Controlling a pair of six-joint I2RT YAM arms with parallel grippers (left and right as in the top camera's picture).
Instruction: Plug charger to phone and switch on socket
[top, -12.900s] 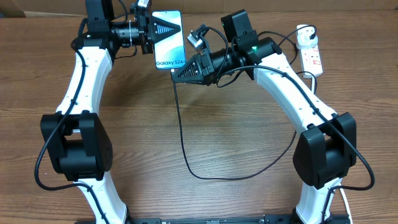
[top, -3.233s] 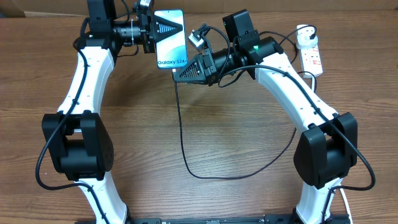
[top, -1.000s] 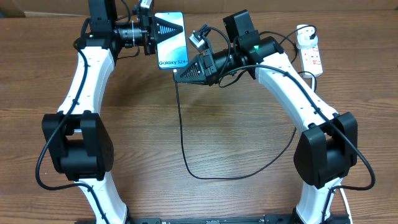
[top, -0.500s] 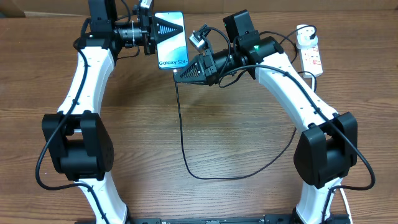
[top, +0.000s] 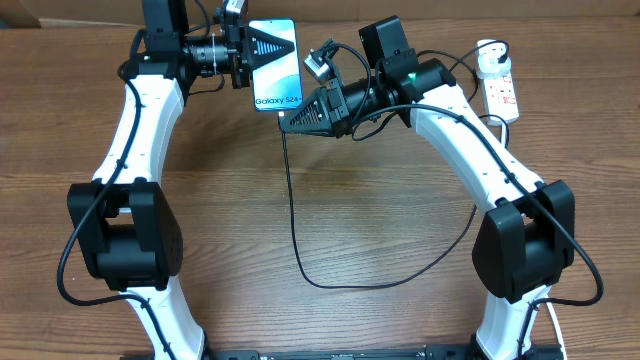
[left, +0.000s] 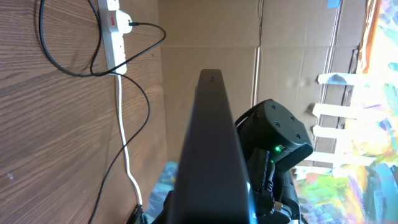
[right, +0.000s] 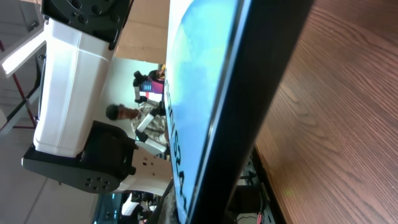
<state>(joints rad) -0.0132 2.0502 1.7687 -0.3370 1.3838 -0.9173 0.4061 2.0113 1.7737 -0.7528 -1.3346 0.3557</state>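
Note:
My left gripper (top: 267, 45) is shut on the phone (top: 276, 72) and holds it above the table at the back, screen up, with "Galaxy S24+" readable. My right gripper (top: 290, 119) is at the phone's lower edge, shut on the charger's connector end. The connector tip itself is hidden. The black charger cable (top: 292, 215) hangs from there, loops across the table and runs to the white plug adapter (top: 489, 62) in the socket (top: 504, 97) at the back right. The left wrist view shows the phone's dark edge (left: 211, 143). The right wrist view shows its screen and edge (right: 205, 87) very close.
The socket's white cord (left: 124, 143) and the strip (left: 114, 25) show in the left wrist view, with cardboard walls behind. The cable loop (top: 380, 283) lies on the wooden table between the two arm bases.
Over the last second nothing has visibly moved. Compared with the oldest frame, the phone and both grippers sit very slightly further right.

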